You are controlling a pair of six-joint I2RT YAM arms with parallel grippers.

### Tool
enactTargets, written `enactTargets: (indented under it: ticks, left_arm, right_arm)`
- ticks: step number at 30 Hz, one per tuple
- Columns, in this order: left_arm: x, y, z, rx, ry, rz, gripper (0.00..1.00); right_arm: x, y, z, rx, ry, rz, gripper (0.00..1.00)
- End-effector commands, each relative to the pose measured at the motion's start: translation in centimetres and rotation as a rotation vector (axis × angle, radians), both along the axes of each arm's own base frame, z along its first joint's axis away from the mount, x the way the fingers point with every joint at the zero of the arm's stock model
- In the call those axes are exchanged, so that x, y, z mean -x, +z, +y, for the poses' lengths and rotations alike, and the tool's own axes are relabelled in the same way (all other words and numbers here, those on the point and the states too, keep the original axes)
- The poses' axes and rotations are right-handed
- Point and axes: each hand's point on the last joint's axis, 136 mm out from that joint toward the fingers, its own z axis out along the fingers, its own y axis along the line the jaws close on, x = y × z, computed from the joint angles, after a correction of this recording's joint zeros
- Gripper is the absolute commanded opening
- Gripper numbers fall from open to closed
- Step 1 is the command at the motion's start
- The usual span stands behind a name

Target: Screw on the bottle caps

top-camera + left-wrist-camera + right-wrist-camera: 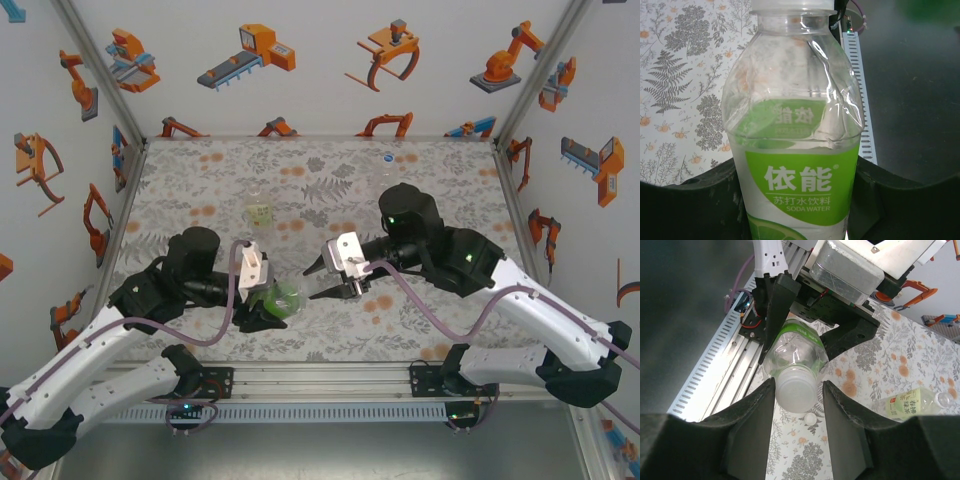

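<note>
My left gripper (262, 298) is shut on the bottle with the bright green label (797, 125); its black fingers (695, 205) press both sides of the body. The bottle is tilted with its neck toward my right gripper (799, 385). A white bottle cap (796, 390) sits on that neck, between the right jaws. The left jaw touches the cap and a thin gap shows at the right jaw. Another small white cap (810, 419) lies on the table just below it. A pale yellow-green bottle (912, 402) lies off to the right.
The pale yellow-green bottle (260, 212) is at mid-table behind the left arm. A colourless bottle (385, 165) is near the back wall. The aluminium rail (320, 382) runs along the near edge, with the floor beyond it.
</note>
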Motion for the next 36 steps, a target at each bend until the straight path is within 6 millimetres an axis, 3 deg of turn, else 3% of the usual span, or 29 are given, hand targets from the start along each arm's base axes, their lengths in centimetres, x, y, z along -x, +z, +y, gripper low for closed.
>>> enactTargets:
  ticks: [1,9,14,17,22,30,36]
  left_arm:
    - [0.8,1.8,0.0,0.054,-0.033,-0.023,0.00]
    - [0.7,1.9,0.0,0.056,-0.029,-0.024,0.00]
    - [0.5,1.8,0.0,0.050,-0.020,-0.022,0.00]
    - [0.1,1.5,0.0,0.040,0.007,-0.030,0.00]
    - [-1.7,0.8,0.1,0.002,0.094,-0.069,0.00]
    - [-2.9,0.2,0.3,-0.027,0.150,-0.110,0.00]
    - [-3.0,0.0,0.4,-0.030,0.157,-0.112,0.00]
  right_arm:
    - [0.4,0.3,0.0,-0.031,0.032,-0.015,0.41]
    - [0.4,0.3,0.0,-0.042,0.030,-0.014,0.42]
    - [0.2,0.5,0.0,-0.051,0.001,0.003,0.30]
    - [-0.4,0.7,0.3,-0.055,-0.060,0.099,0.17]
    - [-3.2,0.7,1.1,-0.081,-0.285,0.456,0.00]
    - [-10.6,-2.1,-1.5,-0.174,-0.907,1.220,0.00]
    - [-11.9,-5.5,-4.3,-0.129,-1.250,1.634,0.00]
